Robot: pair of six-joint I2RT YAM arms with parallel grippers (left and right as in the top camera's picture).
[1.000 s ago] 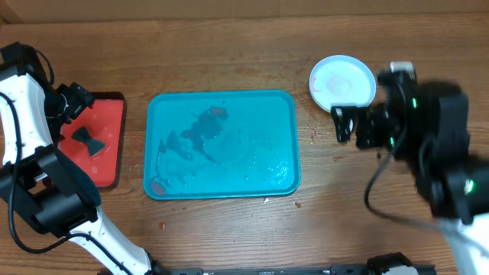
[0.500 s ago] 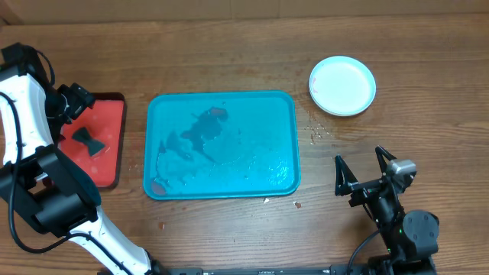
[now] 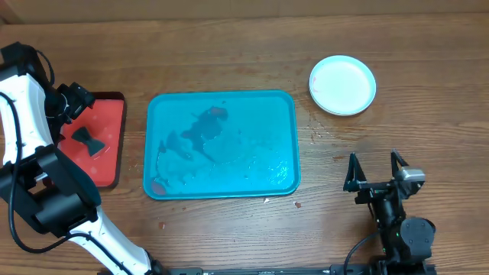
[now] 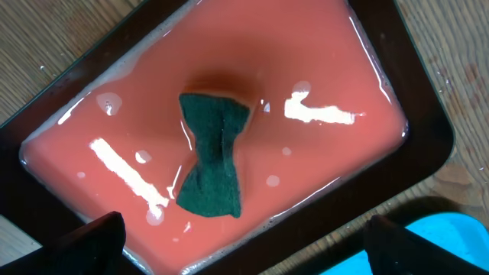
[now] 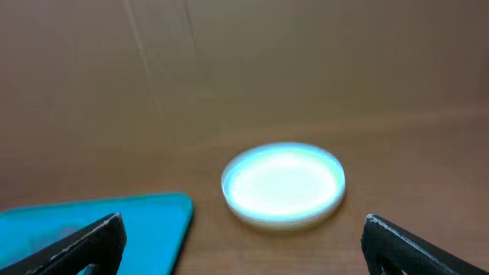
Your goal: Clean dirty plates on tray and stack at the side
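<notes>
**Overhead.** The right hand [image 3: 374, 173] hovers over the bare wooden worktop [image 3: 229, 46], its two fingers spread wide with nothing between them. The plates [image 3: 343, 85] sit ahead of this hand and well apart from it. From above they show as a single round disc with a white centre and a pale teal rim, so I cannot tell how many are stacked. The tray [image 3: 221, 103] lies off to this hand's left, and its floor is wet and streaked with dark smears. The left hand [image 3: 74, 103] is over the far edge of a red tray [image 3: 114, 122], with a dark green sponge [image 3: 90, 140] lying just beyond it on the red surface.

**Left wrist.** The left hand [image 4: 248, 248] is wide open and holds nothing. The sponge [image 4: 212, 164], pinched in at its middle, lies ahead of the fingers in shallow shiny liquid on the red tray [image 4: 328, 69]. A corner of the tray [image 4: 428, 244] shows by the hand's right finger.

**Right wrist.** The right hand [image 5: 244, 248] is also wide open and empty. The plates [image 5: 283, 183], blurred, rest on the worktop straight ahead. The tray [image 5: 99, 218] reaches in beside the left finger.
</notes>
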